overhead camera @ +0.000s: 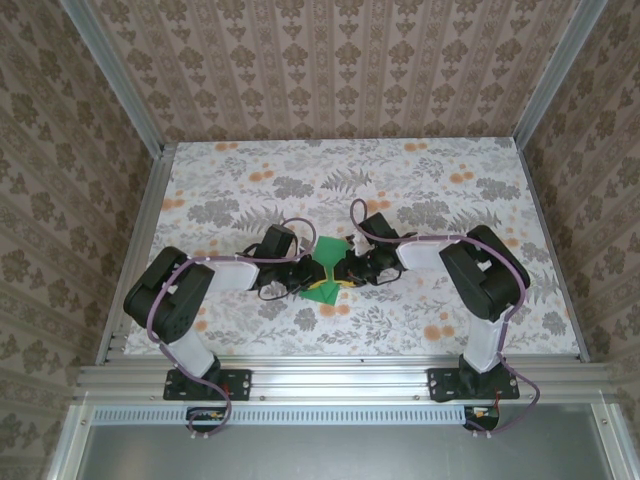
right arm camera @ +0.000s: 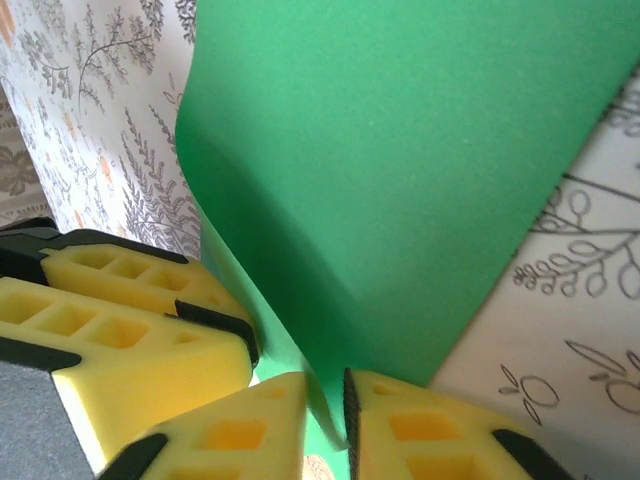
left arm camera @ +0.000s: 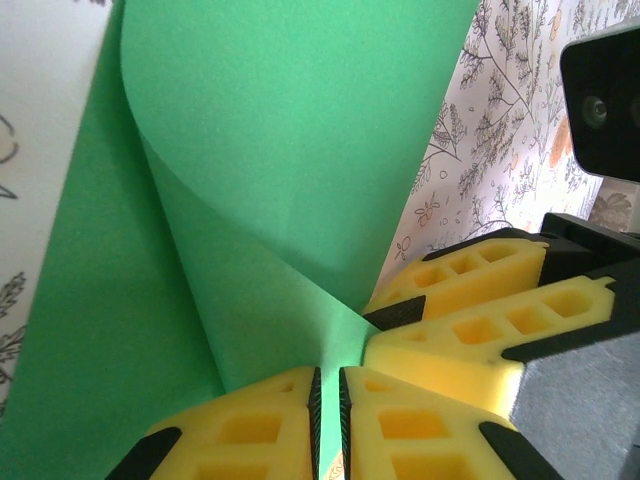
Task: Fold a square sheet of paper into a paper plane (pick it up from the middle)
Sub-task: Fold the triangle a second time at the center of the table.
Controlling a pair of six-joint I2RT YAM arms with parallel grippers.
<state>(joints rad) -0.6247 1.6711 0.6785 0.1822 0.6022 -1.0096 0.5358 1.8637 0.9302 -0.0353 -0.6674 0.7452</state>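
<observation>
now left gripper (left arm camera: pixel 327 392) and right gripper (right arm camera: pixel 326 398) both pinch the square sheet of paper (left arm camera: pixel 285 150) mid-fold; next likely calls for creasing it flat

Bright, soft, even light. The thin bright green sheet of paper (left arm camera: pixel 300 150) shades darker inside its curl just above the jaws; close edges look slightly soft.

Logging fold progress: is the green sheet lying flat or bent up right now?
Bent up. The green sheet is pinched near its middle by the left gripper and right gripper, and it curls away from the table in both wrist views.
</observation>
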